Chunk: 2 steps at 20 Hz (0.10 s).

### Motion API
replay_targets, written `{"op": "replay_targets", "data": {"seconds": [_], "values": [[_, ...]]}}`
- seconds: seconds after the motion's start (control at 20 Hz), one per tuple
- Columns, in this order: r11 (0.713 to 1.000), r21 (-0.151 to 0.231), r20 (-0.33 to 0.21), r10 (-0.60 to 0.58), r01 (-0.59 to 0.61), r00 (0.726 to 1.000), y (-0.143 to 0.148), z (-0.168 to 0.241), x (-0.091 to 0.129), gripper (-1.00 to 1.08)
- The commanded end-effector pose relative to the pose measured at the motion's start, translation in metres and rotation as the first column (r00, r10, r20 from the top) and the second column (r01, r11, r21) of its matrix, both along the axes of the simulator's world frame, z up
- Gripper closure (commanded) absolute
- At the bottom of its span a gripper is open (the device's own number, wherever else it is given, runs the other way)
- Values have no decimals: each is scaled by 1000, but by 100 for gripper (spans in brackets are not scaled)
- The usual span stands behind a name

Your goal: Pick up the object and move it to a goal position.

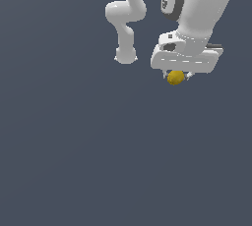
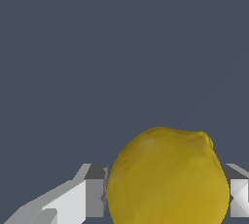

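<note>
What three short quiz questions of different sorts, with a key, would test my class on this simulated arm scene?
1. True or false: the fingers flank the yellow lemon-like fruit.
2. In the exterior view, the fruit sits (a) under the white gripper, (b) beside the arm's base, (c) at the bottom edge.
3. What colour is the background?

Key: 1 true; 2 a; 3 dark grey-blue.

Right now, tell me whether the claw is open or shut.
Shut on the yellow ball: the claw has a finger pressed against each side of it.
</note>
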<state>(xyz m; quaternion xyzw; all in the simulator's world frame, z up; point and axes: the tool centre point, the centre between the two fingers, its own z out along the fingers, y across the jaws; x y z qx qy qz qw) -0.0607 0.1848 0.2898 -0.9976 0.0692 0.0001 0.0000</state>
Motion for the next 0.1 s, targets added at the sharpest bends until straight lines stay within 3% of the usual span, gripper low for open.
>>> {"op": "replay_targets", "data": {"seconds": [0.0,0.05], "values": [[1000,0,0,-1,1,1000,0,0,1,108],[1000,0,0,-1,1,1000,-1,-1,1,108]]}}
